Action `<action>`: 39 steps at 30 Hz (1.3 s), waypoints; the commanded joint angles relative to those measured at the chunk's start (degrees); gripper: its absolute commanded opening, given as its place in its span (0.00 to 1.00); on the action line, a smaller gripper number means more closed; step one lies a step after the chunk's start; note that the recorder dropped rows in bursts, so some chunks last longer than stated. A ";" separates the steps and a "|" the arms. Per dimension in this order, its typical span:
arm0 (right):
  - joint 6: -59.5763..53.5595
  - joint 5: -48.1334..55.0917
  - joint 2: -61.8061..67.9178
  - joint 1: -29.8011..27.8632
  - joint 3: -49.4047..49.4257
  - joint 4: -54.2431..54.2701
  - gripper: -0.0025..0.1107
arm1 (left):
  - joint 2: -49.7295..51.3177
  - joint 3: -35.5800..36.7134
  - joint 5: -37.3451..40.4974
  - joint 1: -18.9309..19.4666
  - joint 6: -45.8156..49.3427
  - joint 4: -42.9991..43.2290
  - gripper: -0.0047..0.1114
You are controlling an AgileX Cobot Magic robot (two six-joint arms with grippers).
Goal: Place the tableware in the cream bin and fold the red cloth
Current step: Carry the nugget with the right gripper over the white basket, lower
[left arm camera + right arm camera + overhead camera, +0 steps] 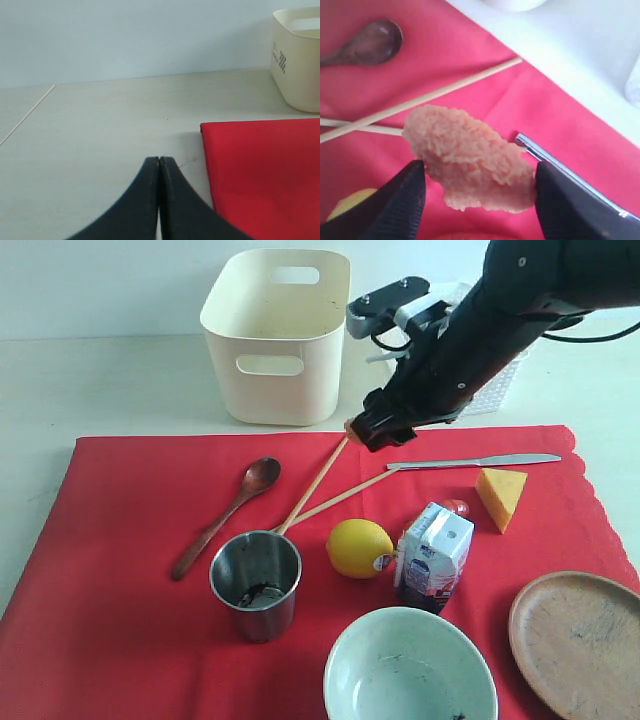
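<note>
Tableware is all out on the red cloth (110,560): spoon (225,515), chopsticks (318,480), knife (470,461), cup (256,580), bowl (410,668), plate (580,640). The cream bin (275,335) behind shows nothing inside and the cloth lies flat, so I judge nothing is done yet. The right gripper (480,180) pinches a pinkish crumbly lump (470,160), not tableware, just over the chopsticks' far tips. They slant from the cup toward the bin, crossing near the cup. The left gripper (159,162) is pressed together over bare table (100,125).
</note>
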 commanded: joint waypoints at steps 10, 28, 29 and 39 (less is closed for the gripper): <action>2.42 -7.37 -4.72 0.11 0.13 0.42 0.02 | -0.33 0.01 -0.35 -0.32 -0.41 0.20 0.05; 6.19 -27.12 -3.08 -10.46 0.13 1.76 0.02 | -0.33 0.01 -0.35 -0.32 -0.41 0.20 0.05; 6.19 -28.05 -2.05 -11.32 0.13 2.65 0.02 | -0.33 0.01 -0.35 -0.32 -0.41 0.20 0.05; 7.47 -40.14 8.85 -14.06 0.13 9.16 0.02 | -0.33 0.01 -0.35 -0.32 -0.41 0.20 0.05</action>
